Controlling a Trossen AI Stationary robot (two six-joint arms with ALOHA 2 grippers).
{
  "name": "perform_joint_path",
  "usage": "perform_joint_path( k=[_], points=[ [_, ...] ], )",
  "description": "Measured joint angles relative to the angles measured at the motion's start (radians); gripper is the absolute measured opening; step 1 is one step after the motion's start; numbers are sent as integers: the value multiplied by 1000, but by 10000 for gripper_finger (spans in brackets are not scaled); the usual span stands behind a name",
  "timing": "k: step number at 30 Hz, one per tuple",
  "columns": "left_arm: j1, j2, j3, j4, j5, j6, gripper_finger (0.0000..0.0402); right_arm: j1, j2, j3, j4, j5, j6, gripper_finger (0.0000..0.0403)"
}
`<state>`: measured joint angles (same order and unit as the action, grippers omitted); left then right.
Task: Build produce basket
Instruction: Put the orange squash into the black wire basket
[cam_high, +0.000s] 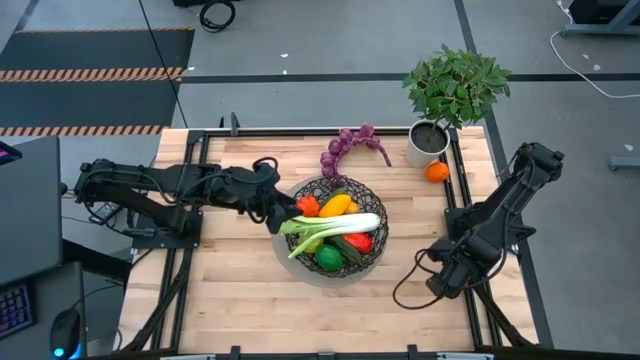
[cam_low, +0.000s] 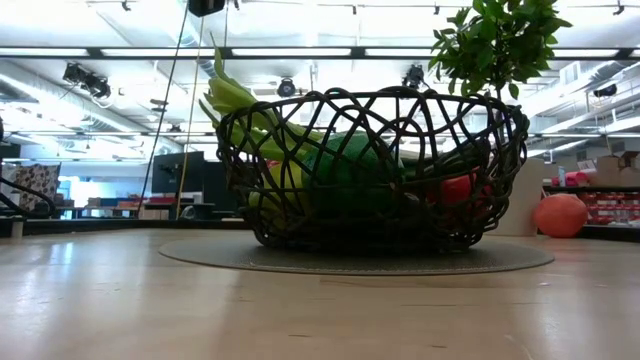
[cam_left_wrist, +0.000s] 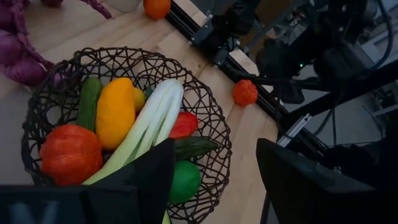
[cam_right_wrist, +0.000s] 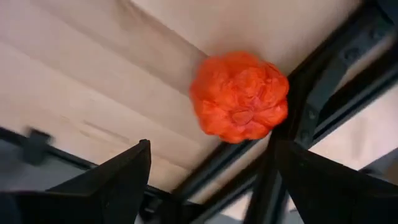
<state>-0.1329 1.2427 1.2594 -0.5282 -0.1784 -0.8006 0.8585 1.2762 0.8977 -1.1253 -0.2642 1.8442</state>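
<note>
From where I stand, the basket (cam_high: 300, 262) sits at the centre of the table (cam_high: 230, 290), filled with the leek (cam_high: 335, 228), yellow pepper (cam_high: 335, 205) and other produce. The left hand (cam_high: 278, 215) hovers at its left rim, fingers spread and empty. The right hand (cam_high: 443, 283) hovers open at the lower right; the grape bunch (cam_high: 345, 148) lies above the basket.

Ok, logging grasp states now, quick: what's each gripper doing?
Left gripper: open, holding nothing, at the basket rim by the leek.
Right gripper: open, holding nothing, at the table's right edge.
</note>
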Motion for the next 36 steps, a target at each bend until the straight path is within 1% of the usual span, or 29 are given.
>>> perform_joint_path(
  k=[3, 8, 11, 15, 18, 25, 31, 36],
  points=[
    [0, 0, 0, 0, -8, -5, 231, 0, 0, -43, 2, -36, -126, 346],
    [0, 0, 0, -1, -8, -24, 231, 0, 0, -92, 4, -41, -228, 358],
    [0, 0, 0, -1, -8, -31, 231, 0, 0, -112, 12, -28, -245, 375],
    [0, 0, 0, -2, -8, -31, 231, 0, 0, -145, 78, -27, -258, 396],
    [0, 0, 0, -2, -8, -30, 231, 0, 0, -166, 134, -26, -258, 396],
    [1, 1, 0, -1, -8, -53, 231, 0, 0, -211, 166, -12, -258, 399],
    [1, 1, 0, -1, -8, -59, 231, 0, 0, -247, 237, 3, -227, 399],
    [1, 1, 0, -1, -8, -60, 231, 1, 0, -274, 253, -48, -222, 399]
  ],
)
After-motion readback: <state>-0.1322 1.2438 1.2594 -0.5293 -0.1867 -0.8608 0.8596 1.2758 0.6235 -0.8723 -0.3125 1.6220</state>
